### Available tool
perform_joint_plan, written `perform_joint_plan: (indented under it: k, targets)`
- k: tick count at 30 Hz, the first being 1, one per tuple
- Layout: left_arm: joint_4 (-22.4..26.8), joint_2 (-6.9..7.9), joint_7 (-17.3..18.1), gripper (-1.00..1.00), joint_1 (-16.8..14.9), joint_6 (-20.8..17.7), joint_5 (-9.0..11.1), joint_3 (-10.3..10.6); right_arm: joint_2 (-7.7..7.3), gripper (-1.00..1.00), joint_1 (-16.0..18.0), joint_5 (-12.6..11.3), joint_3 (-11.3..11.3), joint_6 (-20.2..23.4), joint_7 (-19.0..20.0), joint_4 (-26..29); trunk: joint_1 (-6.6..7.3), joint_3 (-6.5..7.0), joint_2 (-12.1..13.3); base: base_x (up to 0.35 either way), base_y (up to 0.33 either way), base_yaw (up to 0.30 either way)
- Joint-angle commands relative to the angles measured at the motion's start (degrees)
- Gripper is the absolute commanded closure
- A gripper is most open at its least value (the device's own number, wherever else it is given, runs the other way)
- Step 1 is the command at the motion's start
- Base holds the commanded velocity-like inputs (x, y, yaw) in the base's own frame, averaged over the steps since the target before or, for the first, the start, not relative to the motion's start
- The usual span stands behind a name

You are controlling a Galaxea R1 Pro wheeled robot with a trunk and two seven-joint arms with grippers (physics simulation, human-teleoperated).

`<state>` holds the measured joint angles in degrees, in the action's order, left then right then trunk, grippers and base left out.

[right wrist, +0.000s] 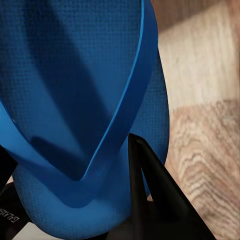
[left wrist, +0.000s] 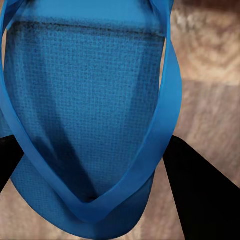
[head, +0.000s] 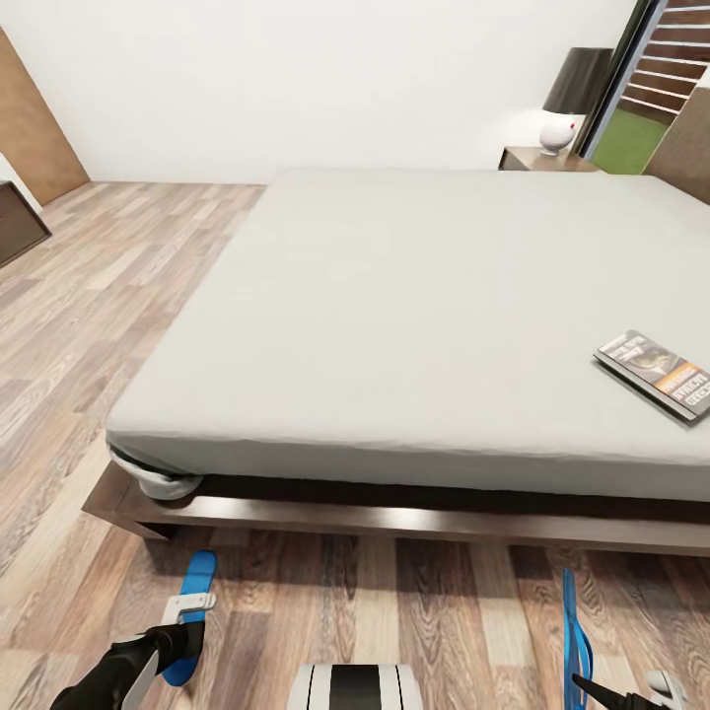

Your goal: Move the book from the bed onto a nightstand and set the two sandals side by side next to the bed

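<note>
Sandals, both bright blue: left sandal [head: 190, 613] long axis near-to-far, clamped in the left gripper [head: 185, 619]. Right sandal [head: 574, 641] on edge, gripped by the right gripper [head: 592, 680]. Book [head: 659, 374] lies diagonally on the bed [head: 394, 325], far right.

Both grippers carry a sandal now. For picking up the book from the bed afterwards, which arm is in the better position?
Probably the right. The book lies near the front edge of the bed, on the side of the right gripper. The left gripper is low at the near left, across the mattress from it.
</note>
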<state>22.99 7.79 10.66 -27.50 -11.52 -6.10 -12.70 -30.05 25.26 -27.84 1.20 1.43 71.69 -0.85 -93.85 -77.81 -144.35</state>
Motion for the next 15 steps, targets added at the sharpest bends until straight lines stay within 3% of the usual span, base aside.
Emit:
perform_joint_plan:
  k: [1,15]
  targets:
    - [0.1,-0.04,0.4,1.0,0.0,-0.3,-0.7,-0.5,-0.01,1.0,0.1,0.0,0.1,0.4,0.2,-0.1,0.01,-0.04,0.0,0.001,0.003,0.0]
    - [0.1,-0.05,0.5,1.0,0.0,-0.3,-0.7,-0.6,-0.01,1.0,0.1,0.0,0.1,0.4,0.2,-0.1,0.01,-0.04,0.0,0.0,0.0,0.0]
